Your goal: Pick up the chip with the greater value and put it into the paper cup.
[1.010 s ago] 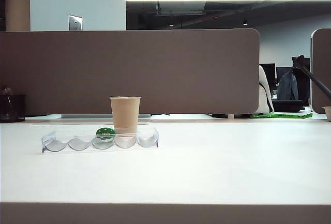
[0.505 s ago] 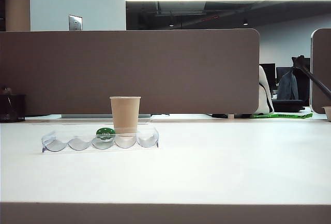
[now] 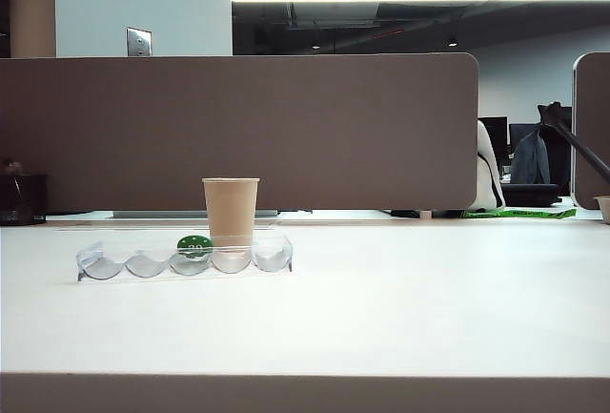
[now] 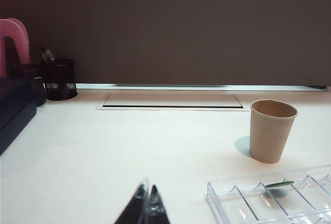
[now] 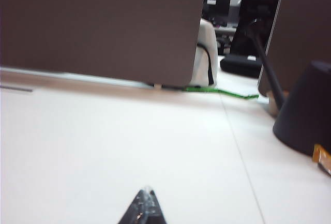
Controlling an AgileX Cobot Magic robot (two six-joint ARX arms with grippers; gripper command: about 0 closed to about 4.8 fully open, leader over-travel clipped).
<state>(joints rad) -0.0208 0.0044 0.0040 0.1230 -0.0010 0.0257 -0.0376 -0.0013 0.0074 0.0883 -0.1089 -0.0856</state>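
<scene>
The tan paper cup (image 3: 231, 211) stands upright on the white table, just behind a clear wavy chip tray (image 3: 105, 262). In the left wrist view the paper cup (image 4: 271, 131) is beyond the tray (image 4: 222, 195). A green chip (image 3: 194, 245) marked 20 stands in one tray slot, seen edge-on as a green chip (image 4: 279, 184) in the left wrist view. The chip with the greater value shows in no view. My left gripper (image 4: 148, 187) is shut and empty, well above the table beside the tray. My right gripper (image 5: 147, 191) is shut and empty over bare table. Neither arm shows in the exterior view.
A brown partition (image 3: 238, 132) runs along the back of the table. A black mesh pen holder (image 4: 59, 79) and a dark box (image 4: 13, 113) sit at the far left, with a cable slot (image 4: 170, 101) in the desk. A dark cone-shaped base (image 5: 305, 110) stands near the right gripper.
</scene>
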